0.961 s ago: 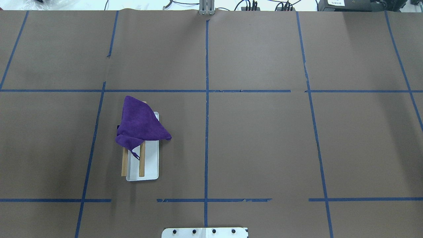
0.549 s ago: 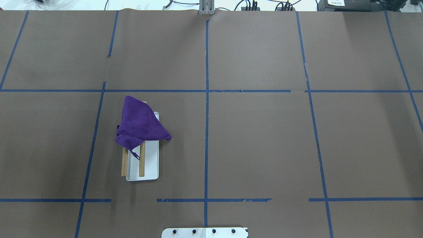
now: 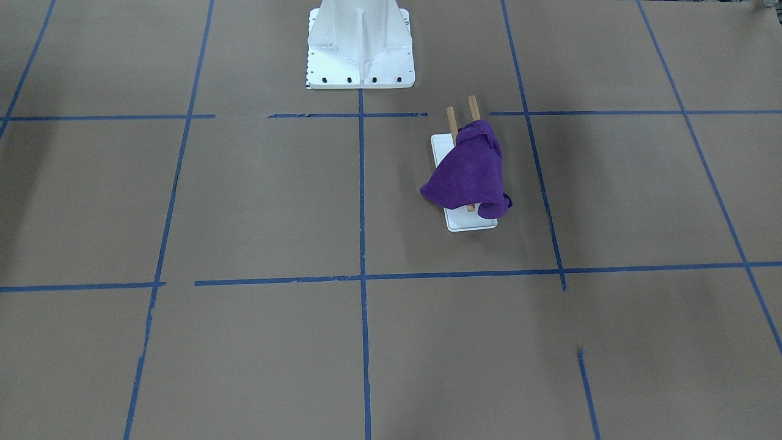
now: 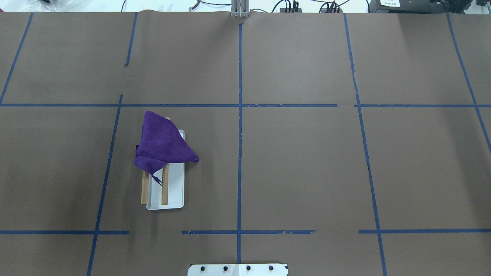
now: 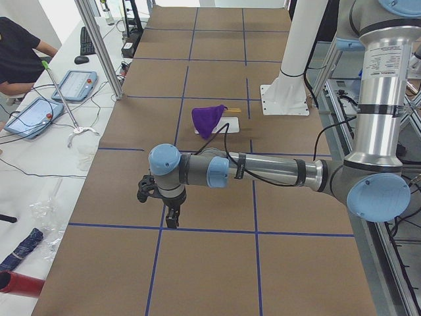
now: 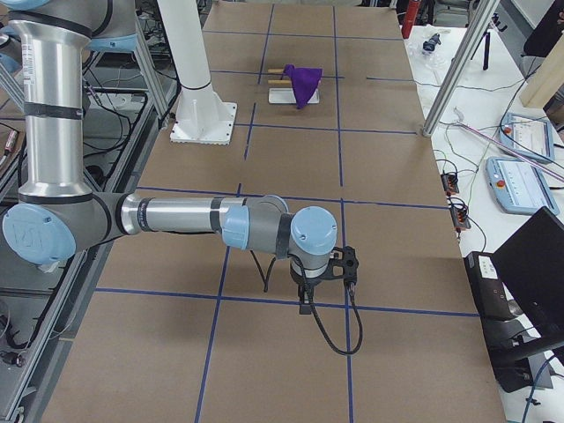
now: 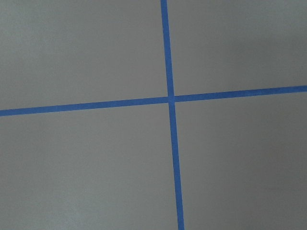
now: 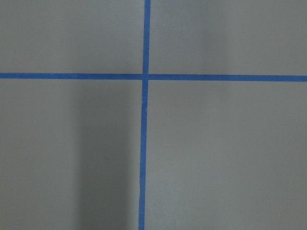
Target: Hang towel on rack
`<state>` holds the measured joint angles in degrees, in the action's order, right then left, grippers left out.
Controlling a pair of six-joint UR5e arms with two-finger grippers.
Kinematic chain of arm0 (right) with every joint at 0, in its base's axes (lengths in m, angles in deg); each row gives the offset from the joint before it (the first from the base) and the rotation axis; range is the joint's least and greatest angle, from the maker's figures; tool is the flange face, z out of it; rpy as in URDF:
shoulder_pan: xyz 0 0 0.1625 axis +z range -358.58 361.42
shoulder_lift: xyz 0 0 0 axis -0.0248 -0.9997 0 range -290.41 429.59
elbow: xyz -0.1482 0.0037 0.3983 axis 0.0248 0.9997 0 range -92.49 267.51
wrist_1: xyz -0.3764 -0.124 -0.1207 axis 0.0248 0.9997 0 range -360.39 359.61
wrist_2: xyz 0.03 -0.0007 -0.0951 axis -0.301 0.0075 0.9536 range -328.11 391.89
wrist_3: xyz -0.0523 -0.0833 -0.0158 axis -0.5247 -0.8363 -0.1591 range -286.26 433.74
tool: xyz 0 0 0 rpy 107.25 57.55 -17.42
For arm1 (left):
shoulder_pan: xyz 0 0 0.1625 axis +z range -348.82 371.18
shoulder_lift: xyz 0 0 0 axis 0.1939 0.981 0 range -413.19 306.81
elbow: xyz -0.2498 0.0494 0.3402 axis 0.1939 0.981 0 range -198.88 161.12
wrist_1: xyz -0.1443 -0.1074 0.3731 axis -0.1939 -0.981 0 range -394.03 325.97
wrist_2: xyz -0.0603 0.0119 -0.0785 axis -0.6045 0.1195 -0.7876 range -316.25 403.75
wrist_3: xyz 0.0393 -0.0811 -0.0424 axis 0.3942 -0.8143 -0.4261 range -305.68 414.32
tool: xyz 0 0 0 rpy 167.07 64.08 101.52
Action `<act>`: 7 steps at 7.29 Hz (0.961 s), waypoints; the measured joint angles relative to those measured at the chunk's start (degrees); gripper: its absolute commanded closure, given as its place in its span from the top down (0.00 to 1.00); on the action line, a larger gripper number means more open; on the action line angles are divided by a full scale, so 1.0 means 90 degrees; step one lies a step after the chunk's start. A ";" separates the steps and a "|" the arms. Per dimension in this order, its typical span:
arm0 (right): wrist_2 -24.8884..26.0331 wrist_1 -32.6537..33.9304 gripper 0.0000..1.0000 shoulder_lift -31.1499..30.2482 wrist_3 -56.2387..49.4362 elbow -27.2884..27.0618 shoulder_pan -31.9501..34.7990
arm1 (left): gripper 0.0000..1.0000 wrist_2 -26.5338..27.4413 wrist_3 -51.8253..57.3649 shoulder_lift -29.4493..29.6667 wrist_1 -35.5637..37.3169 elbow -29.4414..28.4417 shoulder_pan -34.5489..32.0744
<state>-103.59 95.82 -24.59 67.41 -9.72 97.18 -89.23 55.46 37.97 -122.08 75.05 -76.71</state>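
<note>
- The towel (image 4: 163,143) is seen draped across both dowels (image 4: 165,191) of the rack (image 4: 177,189), over the half farther from the robot.
- The dowel ends nearer the robot are left bare, above the white base (image 4: 175,199).
- One towel corner is spread past the base's edge toward the middle of the bench (image 4: 307,153). A bunched fold with a loose thread is hung on the opposite side.
- In the front-facing view, the towel (image 3: 470,174) is shown sagging low at the operators' end, with one dowel tip visible beneath it.
- The rack is placed on the robot's left half of the bench, near the white pedestal (image 3: 360,43).
- The left gripper (image 5: 172,220) is held pointing down over a crossing of blue tape lines (image 7: 170,98), well apart from the towel. Whether it is spread or pressed together cannot be told.
- The right gripper (image 6: 303,304) is held likewise over another crossing on the robot's right half of the bench. Its state cannot be told either.
</note>
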 measured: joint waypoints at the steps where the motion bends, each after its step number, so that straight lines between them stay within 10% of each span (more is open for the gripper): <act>1: 0.0127 -0.0427 1.00 -0.0086 0.0396 0.0027 0.0003 | 1.00 0.0000 -0.0014 0.0004 -0.0001 0.0002 0.0000; 7: -0.0055 -0.0741 1.00 -0.0119 0.0840 0.0167 -0.0005 | 1.00 0.0000 -0.0078 0.0025 -0.0011 0.0011 -0.0003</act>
<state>-104.09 89.15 -25.66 74.97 -8.22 97.13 -89.23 54.76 38.19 -122.18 75.14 -76.74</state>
